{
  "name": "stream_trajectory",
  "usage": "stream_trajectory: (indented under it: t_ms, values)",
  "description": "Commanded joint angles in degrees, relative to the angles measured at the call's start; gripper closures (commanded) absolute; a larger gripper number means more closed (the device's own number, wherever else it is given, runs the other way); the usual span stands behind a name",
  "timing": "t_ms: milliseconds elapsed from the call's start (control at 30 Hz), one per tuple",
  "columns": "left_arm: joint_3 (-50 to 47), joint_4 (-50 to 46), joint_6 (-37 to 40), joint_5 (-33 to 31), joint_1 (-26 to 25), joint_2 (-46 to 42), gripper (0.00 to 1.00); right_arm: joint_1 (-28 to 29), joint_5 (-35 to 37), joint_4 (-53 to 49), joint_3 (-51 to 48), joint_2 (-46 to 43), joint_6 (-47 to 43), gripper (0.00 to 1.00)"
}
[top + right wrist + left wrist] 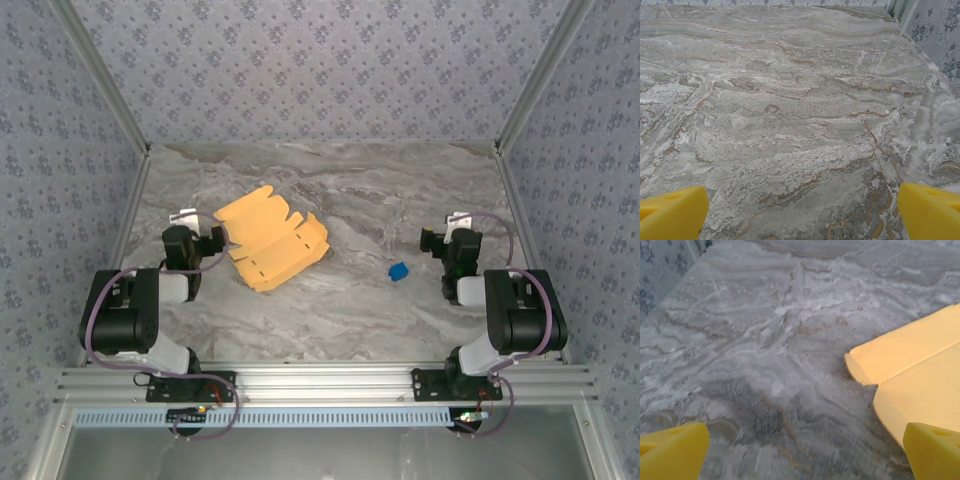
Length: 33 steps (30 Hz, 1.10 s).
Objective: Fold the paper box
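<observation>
Fingers on both arms are spread wide and grip nothing: the yellow-tipped left fingers (672,452) hang over bare stone, and so do the right fingers (670,212). Under them runs the grey marbled worktop (330,320). The yellow-orange die-cut cardboard paper box (270,240) lies opened out on it, toward 9 o'clock from the worktop's middle and just beside the left fingers at their 3 o'clock; whether it touches them I cannot tell. A small blue object (398,270) sits toward 3 o'clock from the middle, between 7 and 8 o'clock of the right fingers, apart from them.
</observation>
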Motion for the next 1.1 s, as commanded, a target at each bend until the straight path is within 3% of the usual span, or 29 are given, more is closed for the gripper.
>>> stream_trajectory:
  t_ms: [0,67,167,267,367,500,700,933,1067]
  values:
    - [6.31,-16.30,-4.82,-6.79,0.33,-8.47,0.01,0.18,5.23,-9.20,3.42,-6.23,2.50,0.01]
    - [8.83,-24.62,-11.58,-9.53,0.41,-12.19,0.01,-0.15,8.36,-17.54,5.59,-11.18,5.51,0.01]
    - [11.55,-33.70,-19.34,-2.59,0.36,-15.04,0.01,-1.04,10.83,-27.18,7.68,-19.49,15.30,0.01]
    - [12.71,-40.23,-25.98,6.02,-0.68,-15.68,0.01,0.17,1.74,-38.36,11.44,-25.94,18.86,0.02]
    - [11.37,-43.42,-29.19,9.42,-3.44,-16.94,0.05,9.28,-2.97,-42.44,13.74,-27.47,22.39,0.06]
    - [9.20,-45.01,-31.65,11.44,-5.83,-18.15,0.05,28.39,-0.03,-47.71,18.89,-20.40,29.62,0.06]
    - [10.25,-47.83,-31.86,16.82,-6.63,-15.05,0.05,44.64,-2.19,-43.56,24.82,-4.72,42.18,0.07]
    - [10.64,-45.42,-32.97,20.08,-8.72,-10.93,0.07,48.70,-7.28,-35.04,28.71,9.11,49.87,0.13]
    - [10.38,-44.65,-33.09,20.07,-9.77,-10.34,0.07,48.64,-7.45,-28.89,28.71,12.05,52.03,0.26]
